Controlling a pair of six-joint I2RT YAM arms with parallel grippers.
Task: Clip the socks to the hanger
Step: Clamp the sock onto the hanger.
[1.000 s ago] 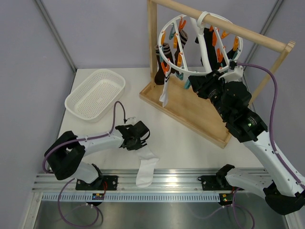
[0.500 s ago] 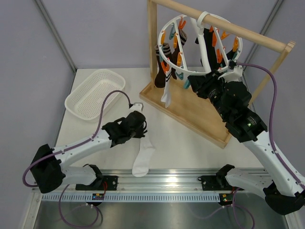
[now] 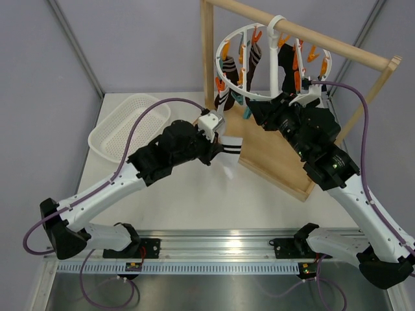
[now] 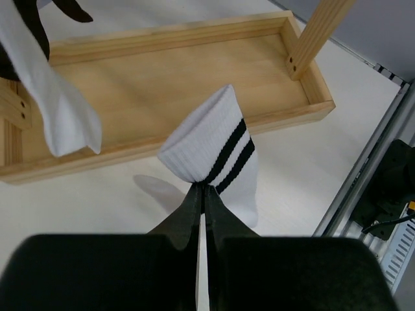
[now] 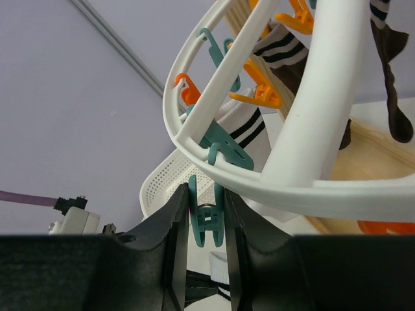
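**Striped sock held up beside the hanger, teal clip pinched**

The white tabletop (image 3: 194, 201) sits inside plain grey walls (image 3: 39, 78). A metal rail (image 3: 220, 246) runs along its near edge. A white mesh basket (image 3: 126, 129) lies at the far left. The wooden stand (image 3: 337, 48) takes the right half, and its shallow tray base (image 4: 162, 84) rests flat on the table.

The hanger (image 3: 217, 61) hooks over the stand's top bar, tilted, with dark and striped socks (image 3: 227, 78) dangling from its clips above the tray.

The left gripper (image 4: 202, 194) is pressed closed on a striped sock (image 4: 214, 146), held in the air over the tray's near edge, just below the ring. The right gripper (image 5: 206, 223) clamps a teal clip (image 5: 206, 217) hanging from the ring's near rim.

Open tabletop lies between the basket and the tray, and from the tray forward to the rail.
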